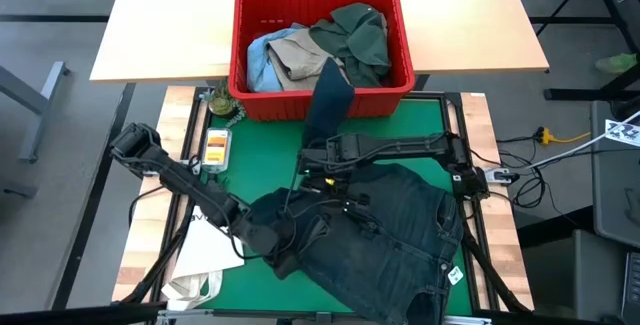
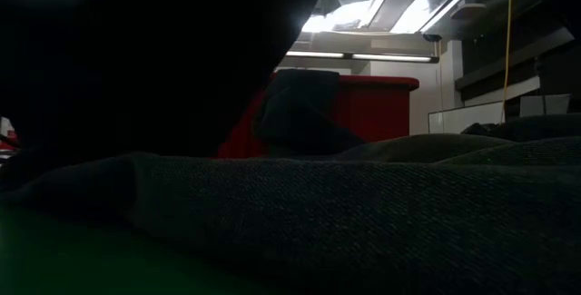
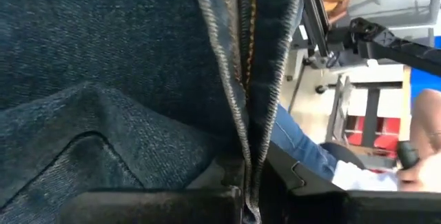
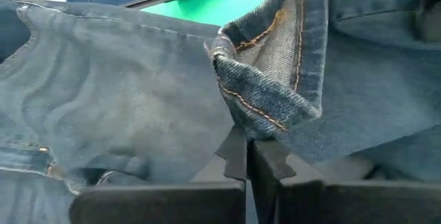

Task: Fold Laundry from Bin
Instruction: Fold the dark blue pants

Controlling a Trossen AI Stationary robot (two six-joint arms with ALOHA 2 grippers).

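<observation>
I see both grippers, left [image 1: 283, 233] and right [image 1: 318, 170], clamped on the dark jeans [image 1: 385, 235] spread over the green mat [image 1: 270, 155], white bag [image 1: 205, 260] alongside, red bin [image 1: 320, 50] holding crumpled garments [image 1: 320, 45]

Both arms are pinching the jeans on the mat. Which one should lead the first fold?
Probably right. Its gripper is shut on the jeans' seam edge near the garment's middle, with cloth spread either side. The left gripper is pinching the edge near the white bag.

Both end effectors [image 4: 246, 156] clamped shut
</observation>
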